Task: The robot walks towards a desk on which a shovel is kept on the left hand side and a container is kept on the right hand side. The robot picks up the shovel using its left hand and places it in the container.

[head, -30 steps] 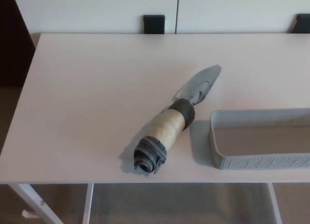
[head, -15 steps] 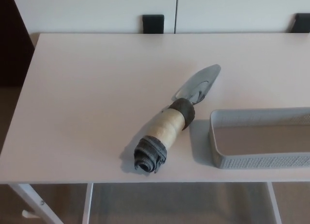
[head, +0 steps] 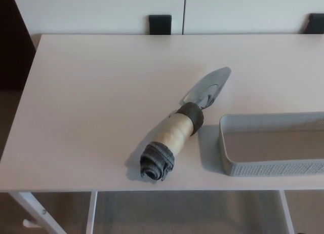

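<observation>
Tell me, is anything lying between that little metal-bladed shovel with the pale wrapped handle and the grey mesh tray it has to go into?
Nothing visible does. The metal-bladed shovel lies on the white desk just left of the grey mesh container, with only bare tabletop between them. The container looks empty. Neither robot hand is in view.

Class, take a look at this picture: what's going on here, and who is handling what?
Nothing is being handled at this moment. The shovel lies flat on the white desk, its blade pointing away towards the far right and its wrapped handle towards the near edge. Just to its right sits the grey container, empty. Neither of the robot's hands is in view, so the pick-up has not started.
</observation>
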### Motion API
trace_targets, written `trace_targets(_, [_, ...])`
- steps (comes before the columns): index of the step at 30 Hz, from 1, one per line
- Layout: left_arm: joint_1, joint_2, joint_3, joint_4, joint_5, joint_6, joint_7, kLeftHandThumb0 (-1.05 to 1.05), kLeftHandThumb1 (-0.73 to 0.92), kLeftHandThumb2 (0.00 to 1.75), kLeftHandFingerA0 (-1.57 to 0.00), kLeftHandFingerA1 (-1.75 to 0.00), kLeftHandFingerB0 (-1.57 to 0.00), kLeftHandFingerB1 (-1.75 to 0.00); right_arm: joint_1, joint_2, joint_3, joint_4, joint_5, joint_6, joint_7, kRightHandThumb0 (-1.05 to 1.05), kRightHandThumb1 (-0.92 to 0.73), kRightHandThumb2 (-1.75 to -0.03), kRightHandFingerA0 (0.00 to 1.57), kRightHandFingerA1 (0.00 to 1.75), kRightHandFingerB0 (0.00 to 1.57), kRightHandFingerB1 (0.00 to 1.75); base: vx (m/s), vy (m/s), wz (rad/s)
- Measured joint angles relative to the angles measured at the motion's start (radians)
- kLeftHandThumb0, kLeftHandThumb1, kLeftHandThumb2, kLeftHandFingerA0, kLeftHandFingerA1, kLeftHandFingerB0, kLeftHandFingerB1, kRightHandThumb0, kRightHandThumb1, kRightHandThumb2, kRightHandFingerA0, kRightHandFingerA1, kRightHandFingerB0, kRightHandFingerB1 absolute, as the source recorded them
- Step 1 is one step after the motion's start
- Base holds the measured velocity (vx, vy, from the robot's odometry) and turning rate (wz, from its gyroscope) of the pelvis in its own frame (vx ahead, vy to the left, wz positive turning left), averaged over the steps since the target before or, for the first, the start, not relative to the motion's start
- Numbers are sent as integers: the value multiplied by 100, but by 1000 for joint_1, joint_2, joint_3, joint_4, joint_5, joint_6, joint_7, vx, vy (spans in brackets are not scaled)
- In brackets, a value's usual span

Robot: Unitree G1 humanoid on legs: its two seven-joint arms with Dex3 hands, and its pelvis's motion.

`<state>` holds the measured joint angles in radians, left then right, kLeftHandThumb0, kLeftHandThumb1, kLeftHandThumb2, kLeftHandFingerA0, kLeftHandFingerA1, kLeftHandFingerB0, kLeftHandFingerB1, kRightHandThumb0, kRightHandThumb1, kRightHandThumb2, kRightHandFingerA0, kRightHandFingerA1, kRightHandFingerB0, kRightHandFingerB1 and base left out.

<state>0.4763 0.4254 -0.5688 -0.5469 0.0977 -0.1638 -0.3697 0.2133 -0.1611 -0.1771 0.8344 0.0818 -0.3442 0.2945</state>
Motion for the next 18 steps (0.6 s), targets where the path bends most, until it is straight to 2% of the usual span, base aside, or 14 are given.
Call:
trace_targets(1, [-13,-15,-14,-7,2,0,3,-26,69,63,-43,-47,-48,-35,0,0,0,0,0,0,0,-32,-56,-57,73,51,44,40,0,0,0])
trace_targets(2, [-24,-30,-24,-14,7,-1,6,-35,57,58,-53,-41,-54,-37,0,0,0,0,0,0,0,-36,-54,-56,72,53,44,39,0,0,0])
trace_targets(3, [-37,-46,-32,-29,13,-1,10,-39,61,58,-50,-42,-47,-37,-1,0,1,0,0,0,0,-36,-54,-56,72,53,44,39,0,0,0])
trace_targets(4, [-59,-69,-36,-64,19,0,15,-48,49,56,-65,-40,-61,-39,-3,0,3,1,-1,1,0,-36,-54,-56,72,53,44,39,0,0,0])
trace_targets(5, [-75,-82,-34,-94,21,1,17,-52,46,74,-36,-45,-30,-42,-5,0,4,1,-2,1,0,-37,-54,-57,72,52,39,38,0,0,0])
trace_targets(6, [-97,-95,-25,-124,23,3,20,-33,60,59,-32,-35,-27,-30,-8,0,5,1,-3,1,0,-47,-45,-73,67,59,34,47,0,0,0])
trace_targets(8, [-158,-126,4,-181,41,23,22,-36,55,66,-26,-37,-25,-35,-9,0,6,-3,-3,2,0,-39,-46,-72,69,58,39,48,6,-8,3])
trace_targets(9, [-198,-145,22,-208,51,34,23,-30,59,58,-31,-33,-27,-30,-12,0,6,-2,-3,2,0,-33,-56,-57,77,50,46,40,0,0,0])
trace_targets(10, [-238,-163,39,-223,59,45,26,-33,56,64,-30,-37,-30,-35,-13,0,6,-1,-3,2,0,-29,-57,-58,76,50,46,40,0,0,0])
trace_targets(11, [-281,-182,57,-229,67,56,29,-25,57,57,-36,-36,-35,-32,-13,0,6,-2,-3,2,0,-32,-57,-57,73,50,45,40,0,0,0])
trace_targets(13, [-361,-211,93,-221,81,80,36,-37,50,65,-32,-41,-32,-37,-14,0,6,0,-3,2,-1,-33,-56,-57,77,51,49,40,0,0,0])
trace_targets(14, [-383,-218,103,-216,85,86,39,-29,51,55,-32,-36,-35,-32,-15,0,6,0,-3,2,-1,-40,-46,-74,71,61,41,49,0,0,0])
trace_targets(15, [-442,-233,131,-192,97,104,45,-37,45,62,-29,-42,-30,-36,-15,0,6,0,-3,2,-1,-32,-56,-56,72,50,47,40,0,0,0])
trace_targets(18, [-561,-255,186,-101,134,138,67,-37,45,55,-25,-33,-29,-31,-17,0,6,-1,-3,3,-1,-31,-56,-56,72,52,43,40,0,0,0])
